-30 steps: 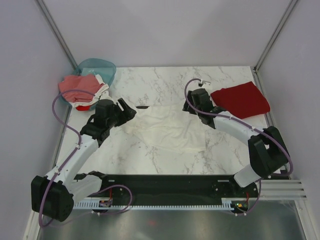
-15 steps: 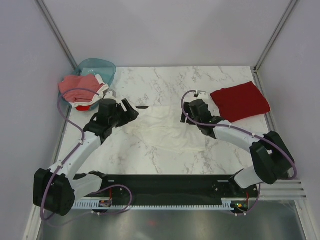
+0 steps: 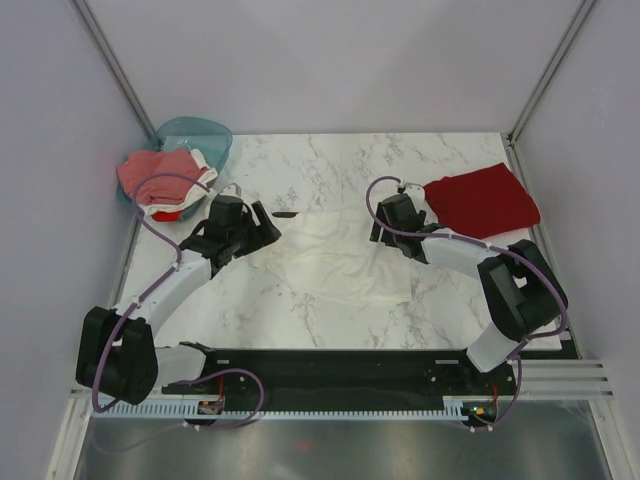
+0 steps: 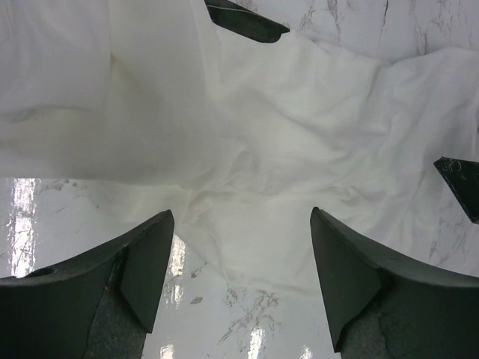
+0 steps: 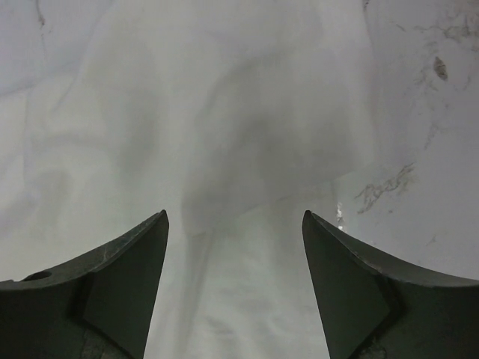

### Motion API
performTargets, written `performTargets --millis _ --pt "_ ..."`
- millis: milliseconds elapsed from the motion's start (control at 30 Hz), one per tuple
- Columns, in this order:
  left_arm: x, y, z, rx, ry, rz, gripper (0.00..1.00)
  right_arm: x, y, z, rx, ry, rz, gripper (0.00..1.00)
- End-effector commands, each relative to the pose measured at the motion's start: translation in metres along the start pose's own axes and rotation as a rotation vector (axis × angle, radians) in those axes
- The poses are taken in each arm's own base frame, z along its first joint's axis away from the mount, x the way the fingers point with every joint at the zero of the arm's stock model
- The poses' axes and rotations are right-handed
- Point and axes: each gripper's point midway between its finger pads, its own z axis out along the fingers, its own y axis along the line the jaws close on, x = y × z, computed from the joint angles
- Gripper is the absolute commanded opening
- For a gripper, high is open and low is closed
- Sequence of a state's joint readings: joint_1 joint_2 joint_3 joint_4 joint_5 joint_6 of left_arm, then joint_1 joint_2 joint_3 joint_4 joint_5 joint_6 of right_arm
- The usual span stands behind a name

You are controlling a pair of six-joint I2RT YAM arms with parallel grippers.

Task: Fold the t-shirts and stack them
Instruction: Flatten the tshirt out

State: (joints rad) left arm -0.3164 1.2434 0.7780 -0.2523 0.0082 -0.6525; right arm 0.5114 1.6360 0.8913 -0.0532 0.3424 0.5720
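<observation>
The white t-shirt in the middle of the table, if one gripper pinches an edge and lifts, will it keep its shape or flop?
Probably floppy: the white t-shirt lies in soft wrinkles and folds, so it would likely drape from the pinch. It looks thin, so likely light. Pushed, it would probably bunch rather than slide across the marble table.

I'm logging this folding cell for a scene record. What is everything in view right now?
white t-shirt: one, white, spread rumpled at the table's middle
dark red t-shirt: one, dark red, folded, far right
heap of tees: count unclear, pinkish-red and white, spilling over the basket's near side
basket: one, teal, far left corner
table: one, white marble
left gripper: one, black, jaws open over the white t-shirt's left edge
right gripper: one, black, jaws open over its right edge
</observation>
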Motion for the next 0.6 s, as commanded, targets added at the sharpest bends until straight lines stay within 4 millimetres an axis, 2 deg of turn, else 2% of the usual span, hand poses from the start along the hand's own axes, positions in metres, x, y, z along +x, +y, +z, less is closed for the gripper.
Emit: performTargets --millis 0,133,300,567 --pt "-0.014 -0.011 -0.001 0.023 -0.025 0.037 0.82 -0.017 -0.006 0.009 0.019 -0.024 0.066 0.80" --pt "-0.014 -0.010 -0.002 0.023 -0.029 0.039 0.82 -0.025 -0.026 0.013 0.042 -0.037 0.132 0.82" --pt "-0.013 -0.011 -0.003 0.026 -0.028 0.036 0.82 -0.031 -0.048 0.018 -0.018 -0.048 0.265 0.82" --pt "-0.015 -0.013 -0.006 0.035 -0.035 0.038 0.82 -0.034 -0.062 0.040 -0.047 -0.025 0.359 0.78"
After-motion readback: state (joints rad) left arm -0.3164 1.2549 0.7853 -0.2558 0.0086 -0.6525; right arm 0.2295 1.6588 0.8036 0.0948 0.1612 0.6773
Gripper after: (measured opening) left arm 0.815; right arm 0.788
